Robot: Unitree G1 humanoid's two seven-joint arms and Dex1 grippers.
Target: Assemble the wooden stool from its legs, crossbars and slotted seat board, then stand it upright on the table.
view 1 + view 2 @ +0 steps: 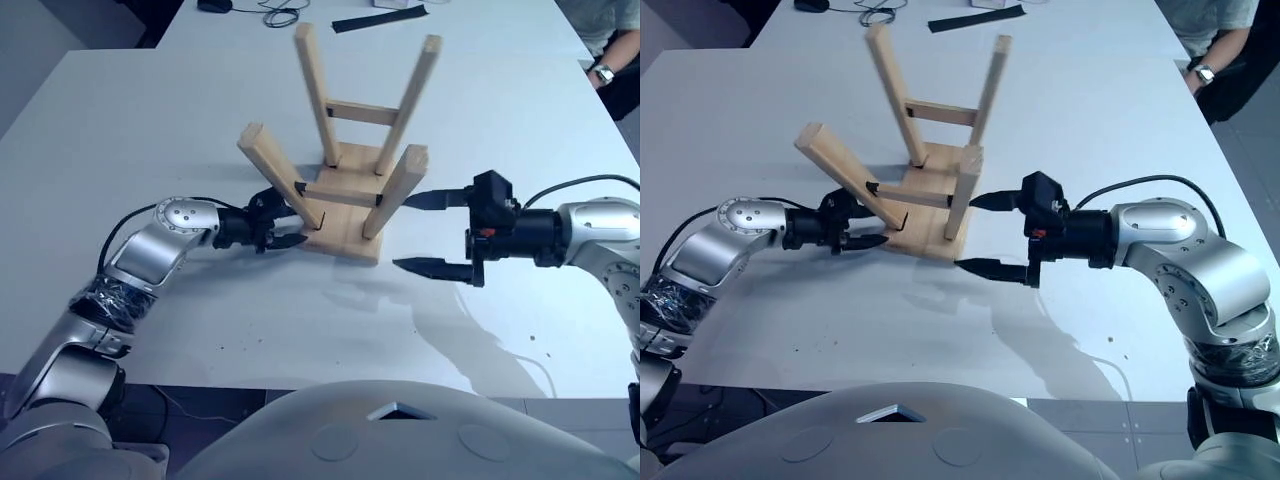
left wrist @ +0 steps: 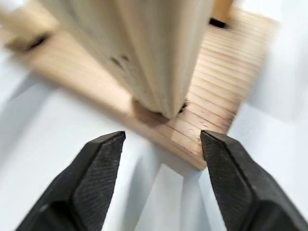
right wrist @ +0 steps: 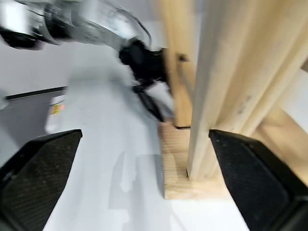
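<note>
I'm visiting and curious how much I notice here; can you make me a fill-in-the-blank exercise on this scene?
The stool rests on the table with its legs pointing ____.
The number of legs standing in the seat board is ____.
The right gripper holds its fingers ____.
Missing words: up; four; open.

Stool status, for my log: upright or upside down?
Upside down: the seat board lies flat on the table, with the legs sticking up.

No legible text, numbers or signs, small label too blurred to read
</note>
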